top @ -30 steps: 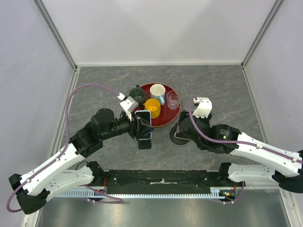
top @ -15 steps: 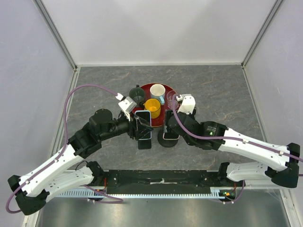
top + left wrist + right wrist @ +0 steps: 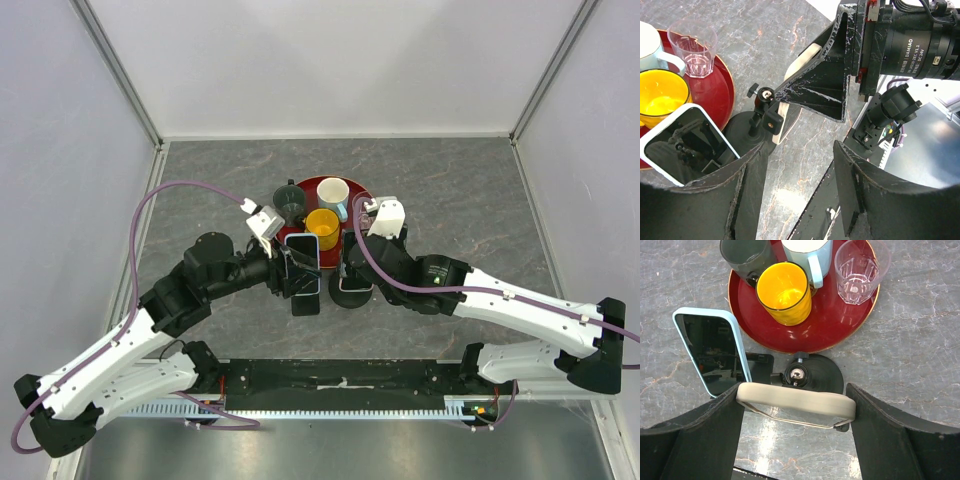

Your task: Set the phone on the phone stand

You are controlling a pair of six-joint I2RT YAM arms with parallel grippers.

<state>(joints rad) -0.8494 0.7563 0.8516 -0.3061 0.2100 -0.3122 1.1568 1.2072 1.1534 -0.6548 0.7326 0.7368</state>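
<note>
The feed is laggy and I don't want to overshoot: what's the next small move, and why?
Probably open the right gripper, letting go of the phone on the stand. The right gripper grips the phone, which is already at the round-based stand.

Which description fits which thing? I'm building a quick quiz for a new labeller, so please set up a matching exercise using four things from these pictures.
Things:
1. phone
2. phone stand
3. glass
4. tray

Descriptions:
A. red and round
B. black round base
C. light blue rim, dark screen
D. clear and empty

Pairs: 1-C, 2-B, 3-D, 4-A
</note>
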